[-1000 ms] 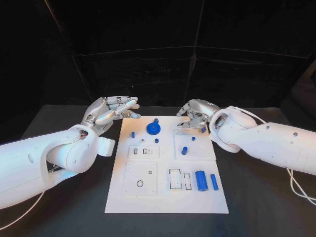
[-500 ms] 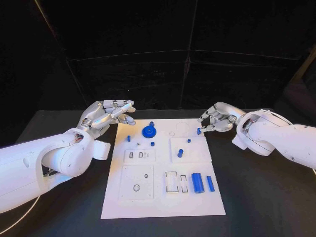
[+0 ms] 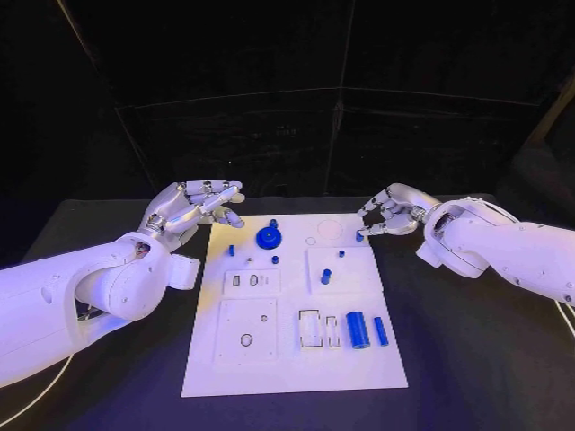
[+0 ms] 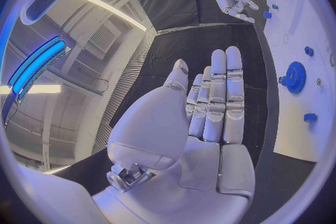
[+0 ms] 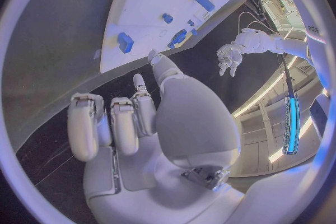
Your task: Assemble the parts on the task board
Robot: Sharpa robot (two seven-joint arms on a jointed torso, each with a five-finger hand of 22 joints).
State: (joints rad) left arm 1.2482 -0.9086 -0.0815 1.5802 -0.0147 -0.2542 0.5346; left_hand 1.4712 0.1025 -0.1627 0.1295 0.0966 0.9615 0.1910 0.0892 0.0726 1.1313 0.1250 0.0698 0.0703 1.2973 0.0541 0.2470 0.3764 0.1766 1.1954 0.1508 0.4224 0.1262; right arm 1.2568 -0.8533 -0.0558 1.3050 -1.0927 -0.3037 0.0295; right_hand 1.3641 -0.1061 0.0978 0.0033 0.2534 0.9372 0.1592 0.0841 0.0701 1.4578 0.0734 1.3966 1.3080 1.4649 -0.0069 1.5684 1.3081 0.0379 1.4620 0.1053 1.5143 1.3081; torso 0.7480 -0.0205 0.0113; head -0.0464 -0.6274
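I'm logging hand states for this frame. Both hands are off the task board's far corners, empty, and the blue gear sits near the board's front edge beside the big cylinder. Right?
Not quite. In the head view the blue gear sits near the far edge of the task board, well away from the big cylinder. The rest holds: the left hand and right hand hold nothing.

My two arms are glossy white, built from rounded, bulging shells with dark seams at the joints. The left arm (image 3: 67, 292) carries a small white boxy block near its wrist, and a thin pale cable trails beneath it. The right arm (image 3: 527, 256) has a white cable looping over its wrist and another hanging below. The left hand (image 3: 190, 208) and right hand (image 3: 392, 214) are white with silvery metal joints, segmented fingers and white palm plates.
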